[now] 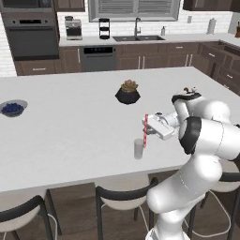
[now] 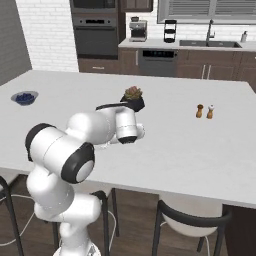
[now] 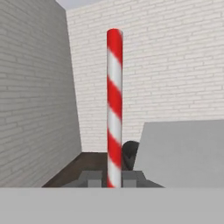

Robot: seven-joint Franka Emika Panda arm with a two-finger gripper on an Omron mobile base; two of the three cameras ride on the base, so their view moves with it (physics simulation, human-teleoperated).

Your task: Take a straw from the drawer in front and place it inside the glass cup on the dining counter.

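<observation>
The red-and-white striped straw (image 1: 146, 130) stands upright in my gripper (image 1: 149, 128), which is shut on it above the dining counter (image 1: 70, 131). The small clear glass cup (image 1: 138, 148) stands on the counter near its front edge. It is just left of and below the straw's lower end, which sits about level with the cup's rim. In the hand view the straw (image 3: 114, 105) rises from between the fingertips of the gripper (image 3: 113, 178). In the right base view my own arm hides the cup and the hand. The drawer is out of view.
A dark plant pot (image 1: 127, 93) sits mid-counter and a blue-filled bowl (image 1: 12, 108) at the far left. Salt and pepper shakers (image 2: 205, 111) stand to the right. Dark stools (image 1: 123, 194) line the near edge. The kitchen counter with its sink (image 1: 138, 38) runs along the back wall.
</observation>
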